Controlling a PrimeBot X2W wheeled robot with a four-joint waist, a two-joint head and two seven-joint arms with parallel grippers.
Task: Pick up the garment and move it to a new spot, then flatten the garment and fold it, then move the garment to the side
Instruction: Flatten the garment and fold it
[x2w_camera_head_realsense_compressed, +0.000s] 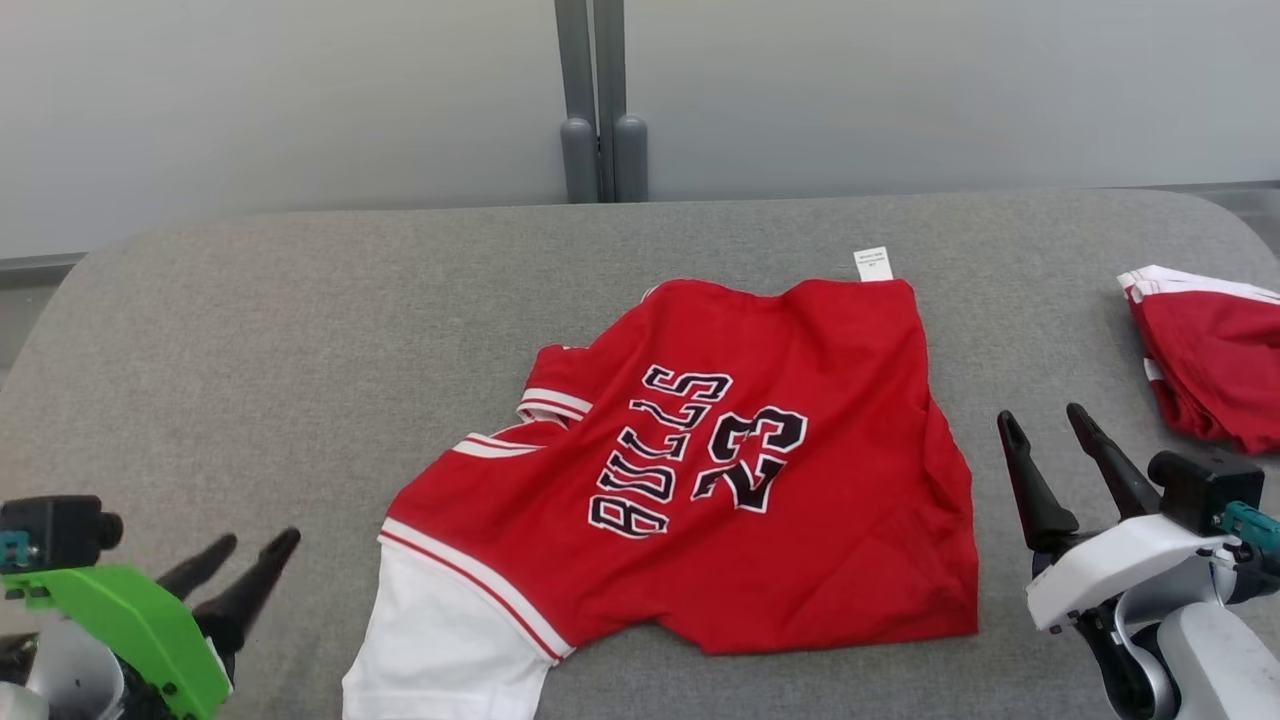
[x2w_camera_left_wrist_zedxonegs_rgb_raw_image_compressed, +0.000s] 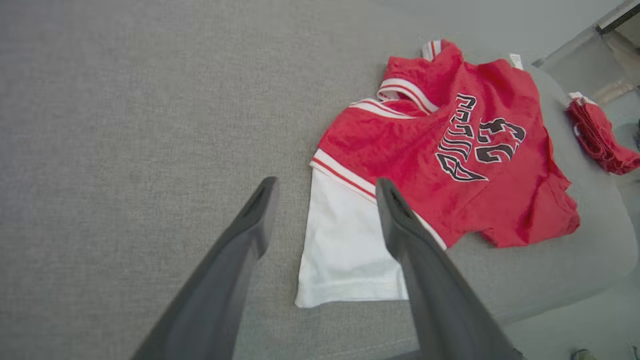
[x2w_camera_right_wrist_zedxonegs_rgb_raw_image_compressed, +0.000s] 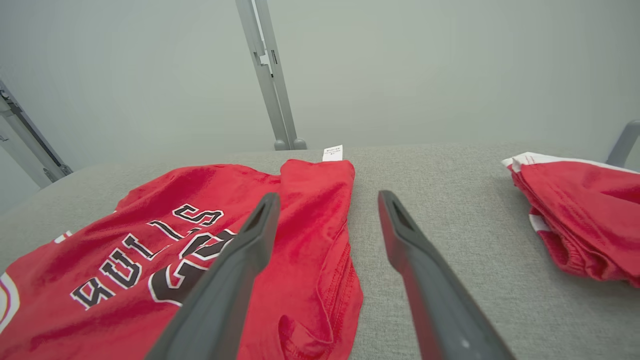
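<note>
- Ahead, a grey fabric-covered table (x2w_camera_head_realsense_compressed: 300, 330) with rounded corners, backed by a pale wall (x2w_camera_head_realsense_compressed: 250, 100) and a grey upright post (x2w_camera_head_realsense_compressed: 600, 100).
- Near the middle of the table, a little to the right, the red jersey (x2w_camera_head_realsense_compressed: 800, 560): rumpled, lettering turned sideways, white sleeve (x2w_camera_head_realsense_compressed: 440, 650) spread toward the near left, small label (x2w_camera_head_realsense_compressed: 872, 263) poking out at the far edge.
- Low at the near left, the left gripper (x2w_camera_head_realsense_compressed: 258, 540): fingers spread wide, holding nothing, near the white sleeve and clear of it.
- At the right, the right gripper (x2w_camera_head_realsense_compressed: 1040, 414): fingers likewise wide apart and empty, close to the jersey's right side, apart from the cloth.
- Judged step: flattening, ahead of any fold, with the body seemingly doubled over along the right side and bunched around the collar at left.
- To do it well: pinch a single layer at opposite ends, sleeve hem on the left and turned-over hem on the right, then draw apart low over the surface, evenly, without lifting high.
- Worth avoiding: catching both layers of the doubled part, or dragging the whole jersey instead of opening it.
- Edges: sleeve hem close to the table's near edge in the left wrist view, so pull toward the far side, not nearer.
- Open room: broad bare table to the left and beyond the jersey. Less to the right, with a second red garment (x2w_camera_head_realsense_compressed: 1210, 360) folded near the right edge, well apart from the jersey yet in the way of a long rightward pull.
</note>
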